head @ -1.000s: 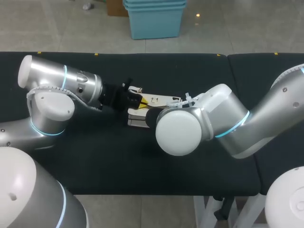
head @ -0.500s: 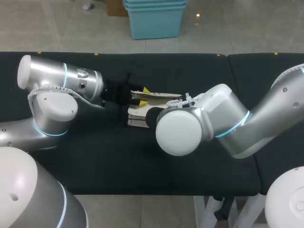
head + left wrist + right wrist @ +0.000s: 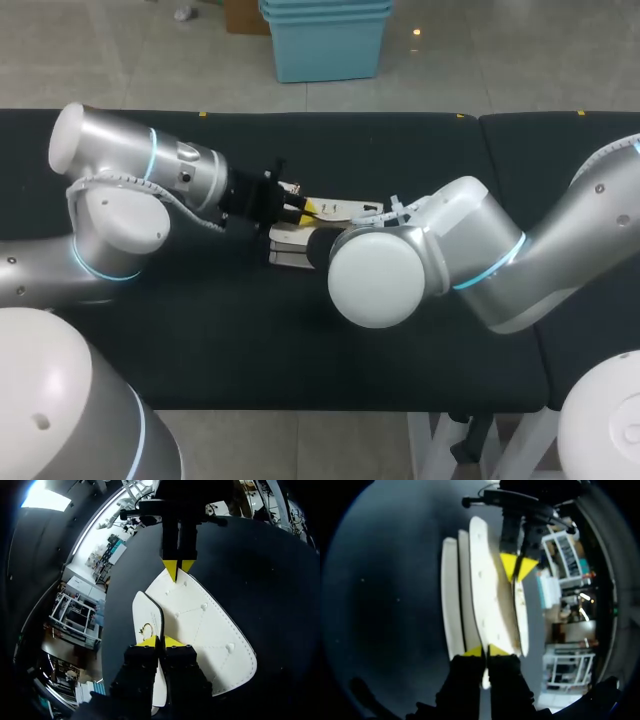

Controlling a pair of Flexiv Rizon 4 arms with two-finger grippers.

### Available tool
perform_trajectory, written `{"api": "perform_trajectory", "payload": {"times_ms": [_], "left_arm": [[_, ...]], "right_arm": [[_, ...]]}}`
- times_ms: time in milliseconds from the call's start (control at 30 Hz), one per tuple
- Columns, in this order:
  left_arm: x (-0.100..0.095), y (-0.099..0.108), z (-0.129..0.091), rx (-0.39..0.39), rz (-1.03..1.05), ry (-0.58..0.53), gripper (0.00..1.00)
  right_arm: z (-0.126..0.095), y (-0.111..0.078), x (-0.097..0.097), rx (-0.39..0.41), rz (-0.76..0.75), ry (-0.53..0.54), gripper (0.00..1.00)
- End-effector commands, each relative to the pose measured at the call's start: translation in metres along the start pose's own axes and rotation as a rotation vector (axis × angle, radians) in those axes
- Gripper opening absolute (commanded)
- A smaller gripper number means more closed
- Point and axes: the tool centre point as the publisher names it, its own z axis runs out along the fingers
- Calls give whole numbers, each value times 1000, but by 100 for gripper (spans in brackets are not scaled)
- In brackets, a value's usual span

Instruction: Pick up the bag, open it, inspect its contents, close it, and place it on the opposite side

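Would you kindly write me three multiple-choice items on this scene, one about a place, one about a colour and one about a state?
1. Where is the bag?
A. At the table's near edge, apart from both arms
B. Near the middle of the table, between the left gripper and the right gripper
C. Inside a bin

2. What colour is the bag?
A. Black
B. White
C. Red

3. What is the left gripper's state?
A. Open, beside the bag
B. Open, far from the bag
C. Shut on the bag's flap

Answers:
1. B, since the left wrist view shows a gripper at each end of the bag.
2. B, since its panels show white against the dark table.
3. C, since both yellow tips press the thin flap from two sides.
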Motion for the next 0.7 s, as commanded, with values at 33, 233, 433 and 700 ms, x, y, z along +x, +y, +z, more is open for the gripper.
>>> {"api": "perform_trajectory", "payload": {"times_ms": [33,233,433,700], "left_arm": [[4,3,4,-7,6,27,0],[8,8,3,-9,2,43,0],[5,7,0,8,-9,1,13],[-12,7,-3,13,-31,-58,34]], "right_arm": [[2,1,1,-1,1,-2,0],[2,1,1,-1,1,-2,0],[2,1,1,-1,1,-2,0],[2,1,1,-1,1,-2,0]]}}
